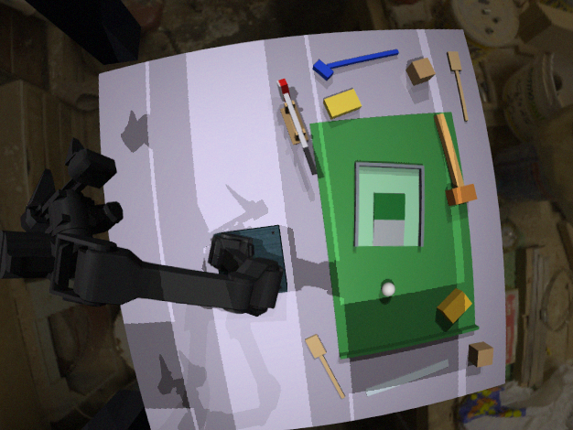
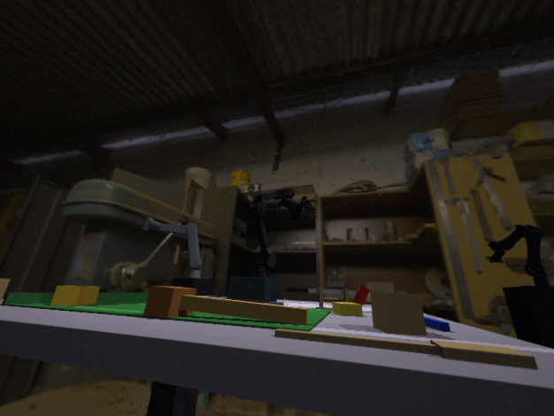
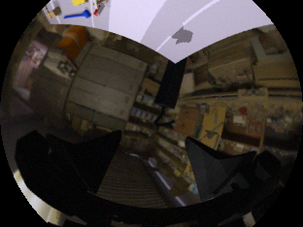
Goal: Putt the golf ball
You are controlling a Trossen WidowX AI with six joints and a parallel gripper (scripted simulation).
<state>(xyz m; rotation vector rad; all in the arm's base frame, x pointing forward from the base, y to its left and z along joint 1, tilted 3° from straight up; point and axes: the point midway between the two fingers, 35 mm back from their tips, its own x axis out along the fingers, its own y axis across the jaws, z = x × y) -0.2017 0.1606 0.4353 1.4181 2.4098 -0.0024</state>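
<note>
A: Black gripper (image 3: 151, 156) jaws spread wide, nothing between them; wrist view looks out past the fingers at workshop shelving, so it's up in the air and well apart from everything on the table (image 1: 221, 115).

B: Putter?

A: Red putter (image 1: 296, 121) lies on a small tan stand (image 1: 293, 123) just off the far-left corner of the green mat (image 1: 402, 138); red head (image 1: 283, 85) away from the mat, white shaft, dark grip end near the mat edge.

B: Handling?

A: Looks rigid, thin and light; narrow shaft, probably slick, could twist in the fingers; I'd grab mid-shaft over the stand, jaws across it.

B: Ball?

A: White golf ball (image 1: 387, 288) on the mat, below the ramp (image 1: 388, 231) to the raised green (image 1: 388, 206); orange block (image 1: 454, 305) nearby.
</note>
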